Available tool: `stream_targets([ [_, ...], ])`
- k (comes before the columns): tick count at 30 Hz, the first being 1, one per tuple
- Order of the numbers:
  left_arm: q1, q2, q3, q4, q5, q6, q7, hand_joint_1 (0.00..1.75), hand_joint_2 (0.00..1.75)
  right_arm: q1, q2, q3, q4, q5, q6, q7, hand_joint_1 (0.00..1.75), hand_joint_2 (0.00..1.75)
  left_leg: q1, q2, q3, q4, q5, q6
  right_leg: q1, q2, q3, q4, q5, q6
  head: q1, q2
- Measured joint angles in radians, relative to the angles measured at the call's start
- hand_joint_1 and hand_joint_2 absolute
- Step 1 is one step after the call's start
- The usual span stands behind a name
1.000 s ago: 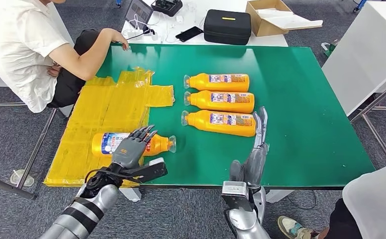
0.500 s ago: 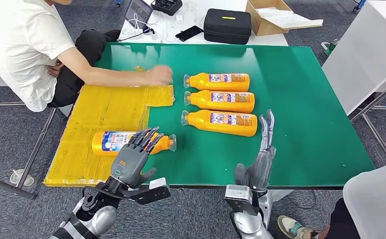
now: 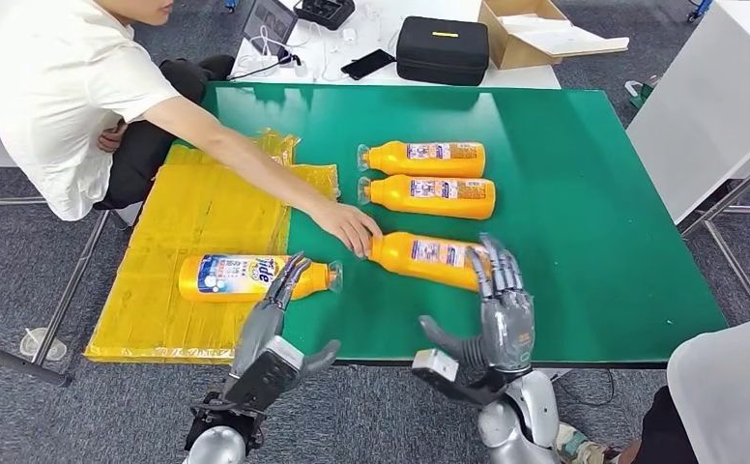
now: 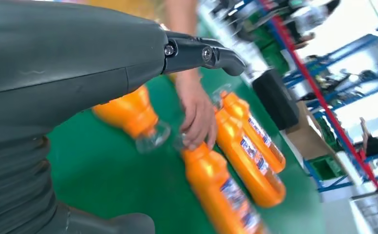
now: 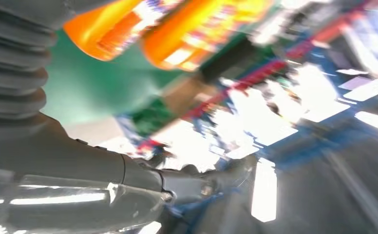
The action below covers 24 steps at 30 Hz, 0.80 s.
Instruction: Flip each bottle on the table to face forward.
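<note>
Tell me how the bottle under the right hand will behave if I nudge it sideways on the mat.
The bottle lies on its side on the smooth green mat, so it will probably roll or slide easily. A person's hand holds its cap end, so it may pivot there. The right hand is well above its base.

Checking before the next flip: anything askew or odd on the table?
Yes. The nearest bottle of the three lies skewed, not parallel to the two behind it. A person's hand is on its cap end, while the right hand is well above its base.
</note>
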Motion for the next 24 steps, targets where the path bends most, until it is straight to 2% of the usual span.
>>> stream_targets([
  [3, 0.023, -0.031, 0.006, -0.002, 0.117, 0.019, 0.009, 0.00, 1.75, -0.018, -0.052, 0.002, 0.063, -0.004, 0.000, 0.095, 0.00, 1.75, 0.000, 0.000, 0.000, 0.000, 0.000, 0.000, 0.000, 0.000, 0.000, 0.000, 0.000, 0.000, 0.000, 0.000],
  [7, 0.031, -0.052, 0.008, -0.002, 0.162, 0.100, -0.005, 0.00, 1.75, -0.035, -0.099, 0.026, 0.144, -0.007, 0.000, 0.147, 0.00, 1.75, 0.000, 0.000, 0.000, 0.000, 0.000, 0.000, 0.000, 0.000, 0.000, 0.000, 0.001, 0.000, 0.000, 0.000],
  [13, 0.031, -0.063, 0.010, -0.006, 0.173, 0.125, -0.010, 0.00, 1.75, -0.052, -0.131, 0.054, 0.206, -0.006, 0.000, 0.160, 0.00, 1.75, 0.000, 0.000, 0.000, 0.000, 0.000, 0.000, 0.000, 0.000, 0.000, 0.000, 0.000, 0.000, 0.000, 0.000],
  [24, 0.030, -0.070, 0.016, -0.013, 0.212, 0.148, -0.020, 0.00, 1.75, -0.080, -0.149, 0.093, 0.252, 0.011, 0.002, 0.193, 0.00, 1.75, 0.000, 0.000, -0.001, 0.000, 0.000, 0.000, 0.000, 0.000, 0.000, 0.000, 0.000, 0.000, 0.000, 0.000],
])
